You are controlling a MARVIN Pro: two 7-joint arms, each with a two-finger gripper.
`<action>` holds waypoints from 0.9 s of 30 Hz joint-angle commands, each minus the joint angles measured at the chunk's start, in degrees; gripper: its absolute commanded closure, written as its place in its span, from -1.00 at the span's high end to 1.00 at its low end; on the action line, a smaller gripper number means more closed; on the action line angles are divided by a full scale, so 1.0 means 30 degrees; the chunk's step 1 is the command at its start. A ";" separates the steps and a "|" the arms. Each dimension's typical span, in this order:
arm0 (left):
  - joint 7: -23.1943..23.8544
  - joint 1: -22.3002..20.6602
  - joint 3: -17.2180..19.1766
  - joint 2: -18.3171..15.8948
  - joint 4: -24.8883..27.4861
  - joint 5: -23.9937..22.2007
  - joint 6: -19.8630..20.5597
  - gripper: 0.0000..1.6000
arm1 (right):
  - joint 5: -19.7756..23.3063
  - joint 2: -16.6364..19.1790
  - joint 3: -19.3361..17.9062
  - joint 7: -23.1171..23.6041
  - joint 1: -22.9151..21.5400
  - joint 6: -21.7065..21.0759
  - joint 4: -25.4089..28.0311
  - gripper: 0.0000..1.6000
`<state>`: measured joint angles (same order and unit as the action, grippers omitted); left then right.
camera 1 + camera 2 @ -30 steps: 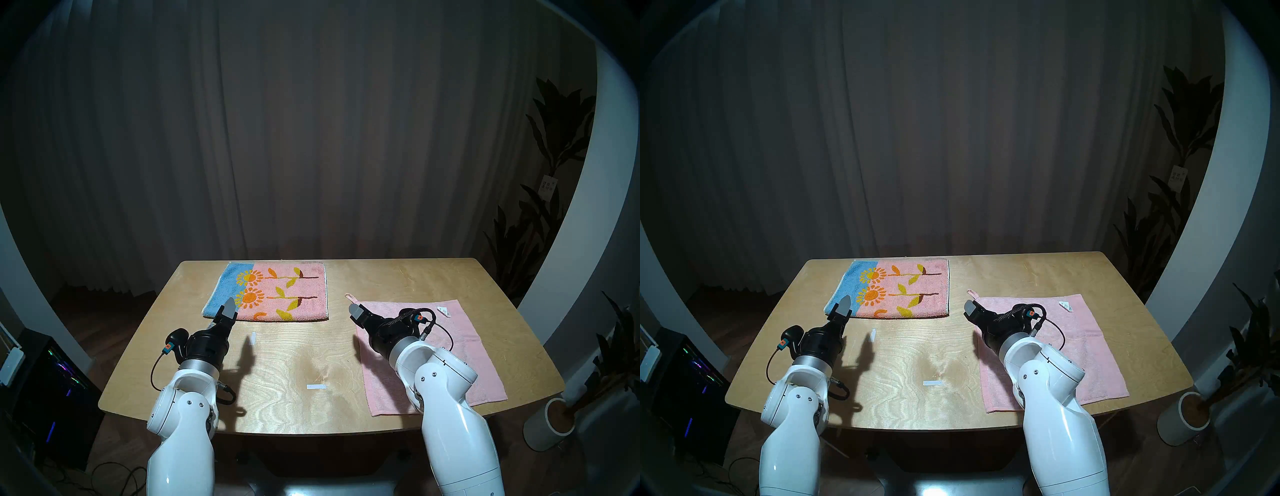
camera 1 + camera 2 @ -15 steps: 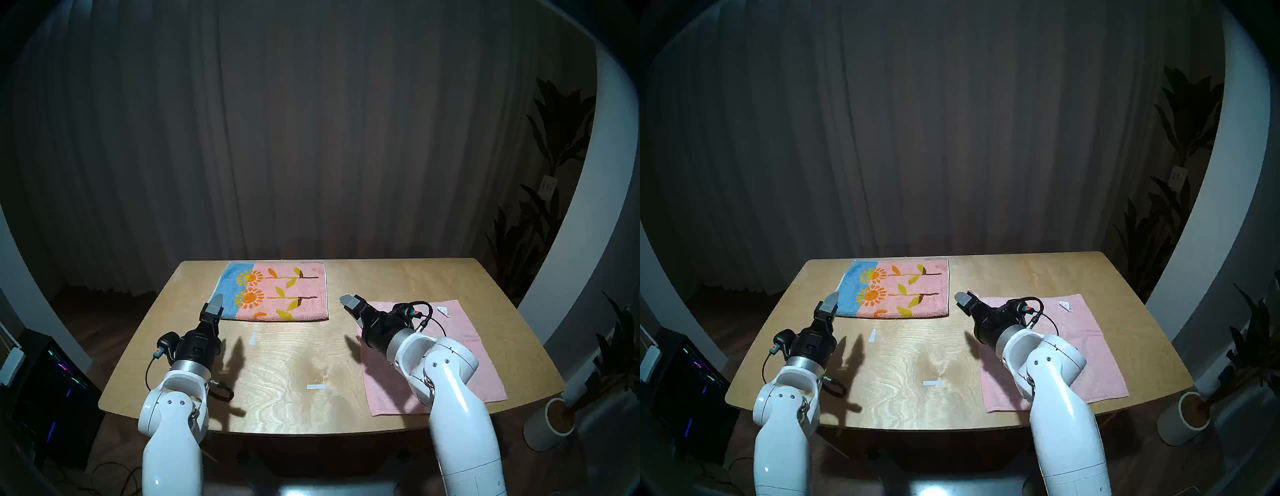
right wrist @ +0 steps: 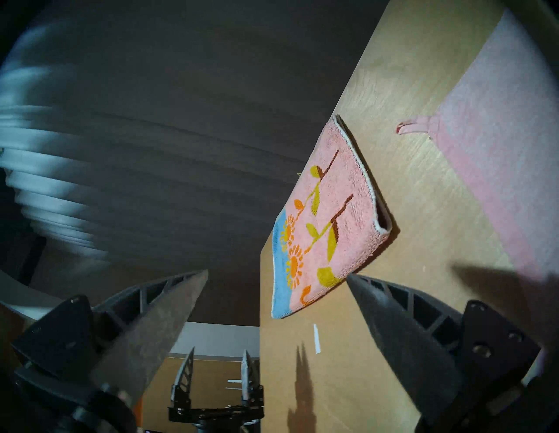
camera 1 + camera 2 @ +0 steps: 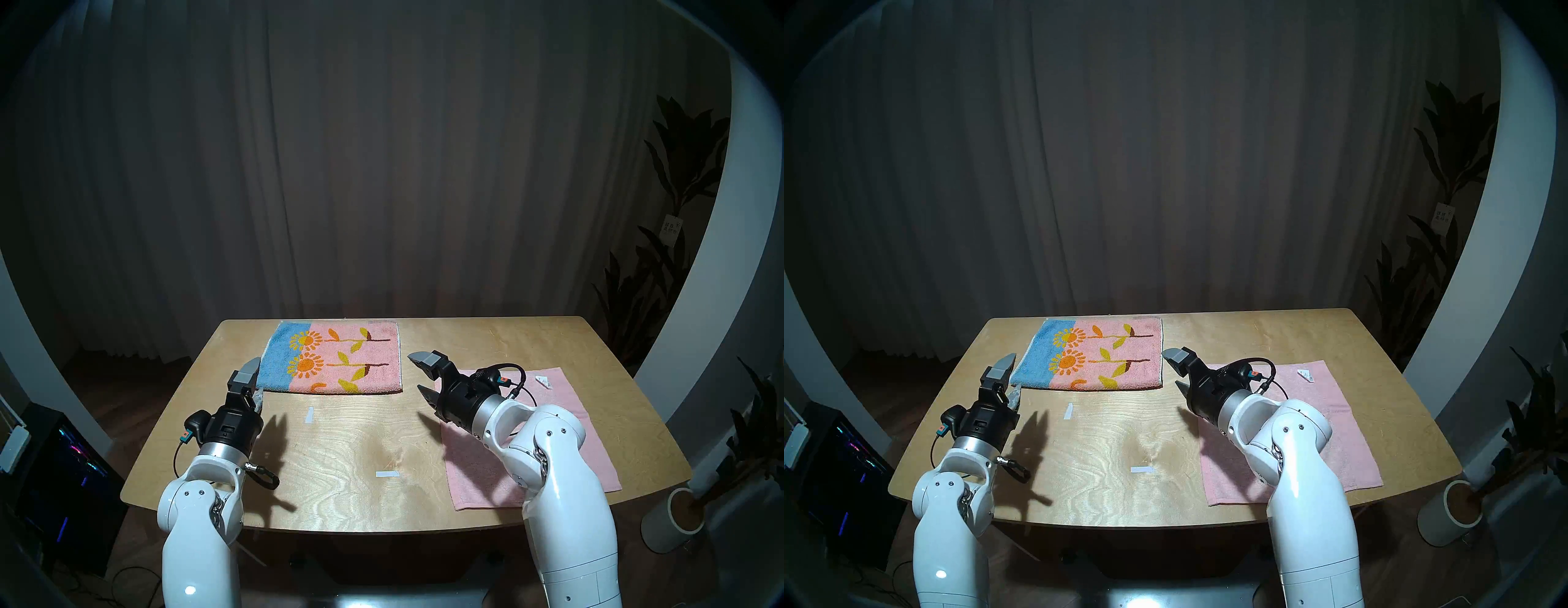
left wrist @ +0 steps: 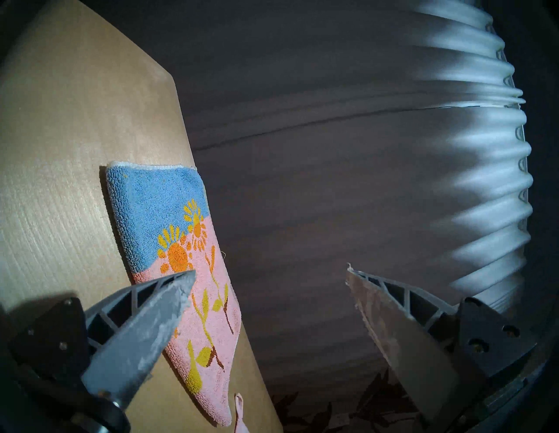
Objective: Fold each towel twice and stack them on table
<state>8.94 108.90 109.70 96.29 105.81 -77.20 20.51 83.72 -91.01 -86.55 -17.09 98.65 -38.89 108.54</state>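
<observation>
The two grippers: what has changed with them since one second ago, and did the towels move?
Both wrists rolled, so the fingers, first seen edge-on, now show spread. The left gripper shifted left, off the sunflower towel to beside its near left corner. The right gripper rose and moved left, off the pink towel, over bare table. Both are open and empty. Nothing was taken or released. The towels lie as before.
</observation>
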 commanded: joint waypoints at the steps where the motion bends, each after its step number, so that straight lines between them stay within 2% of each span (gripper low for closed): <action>1: -0.0372 -0.0235 0.0473 -0.0001 -0.0069 -0.0941 0.0319 1.00 | 0.2692 -0.0001 0.0752 -0.0442 -0.0262 0.1059 0.0340 1.00; 9: -0.1245 -0.0505 0.0959 -0.0092 -0.0292 -0.2116 0.0717 1.00 | 0.5500 0.0023 0.1108 -0.1424 -0.0345 0.3576 -0.0301 1.00; 15: -0.2210 -0.1013 0.1029 -0.0278 -0.0534 -0.3128 0.1111 1.00 | 0.7716 0.0098 0.1640 -0.2296 -0.0577 0.6034 -0.0880 1.00; 16: -0.2371 -0.1107 0.0999 -0.0328 -0.0566 -0.3287 0.1158 1.00 | 0.8047 0.0083 0.1635 -0.2439 -0.0644 0.5966 -0.0972 1.00; 17: -0.2617 -0.1243 0.0965 -0.0374 -0.0605 -0.3454 0.1209 1.00 | 0.8402 0.0111 0.1790 -0.2609 -0.0691 0.6685 -0.1031 1.00; 25: -0.5211 -0.2245 0.0987 -0.0683 -0.1203 -0.4423 0.0975 1.00 | 1.0293 0.0141 0.2425 -0.4034 -0.1309 0.9623 -0.1289 1.00; 26: -0.5493 -0.2344 0.0982 -0.0724 -0.1220 -0.4451 0.0972 1.00 | 1.0429 0.0117 0.2414 -0.4171 -0.1353 0.9491 -0.1333 1.00; 27: -0.5948 -0.2458 0.0975 -0.0740 -0.1289 -0.4595 0.0957 1.00 | 1.0694 0.0152 0.2598 -0.4360 -0.1418 1.0197 -0.1321 1.00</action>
<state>-4.39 105.32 112.82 95.07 102.13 -88.81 23.99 111.57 -90.72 -80.39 -28.13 96.76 -14.36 103.83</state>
